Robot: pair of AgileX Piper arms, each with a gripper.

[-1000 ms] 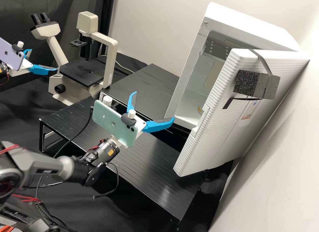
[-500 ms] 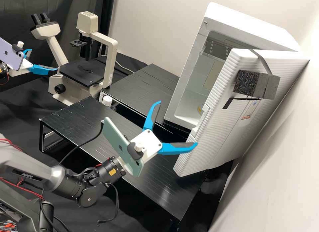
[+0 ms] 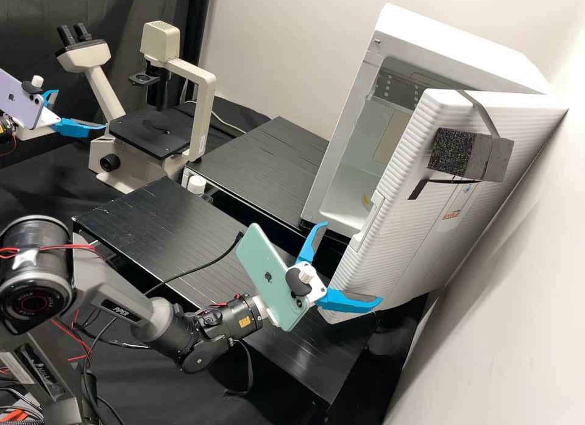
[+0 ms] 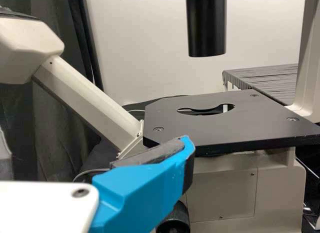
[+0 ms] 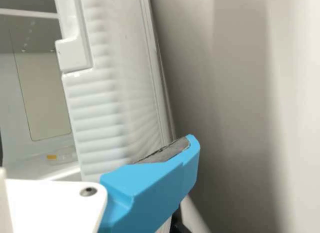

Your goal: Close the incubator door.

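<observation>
Door (image 3: pixel 399 242): white, horizontally ribbed slab, rounded edges, swung out just beyond right tool (image 3: pixel 353 263). Handle edge faces tool; long axis top-to-bottom, slanted in high view. Tool spread, released.

The arm (image 3: pixel 100 291) is grey, with black joints (image 3: pixel 204 352) and red wires (image 3: pixel 73 246); the fingers (image 5: pixel 150 188) are bright blue, with grey pads (image 5: pixel 167 152).

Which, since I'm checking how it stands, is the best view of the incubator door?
The high view: it shows nearly the whole door, standing open. The right wrist view shows its handle and some ridged surface up close; the left wrist view looks onto the microscope.
</observation>
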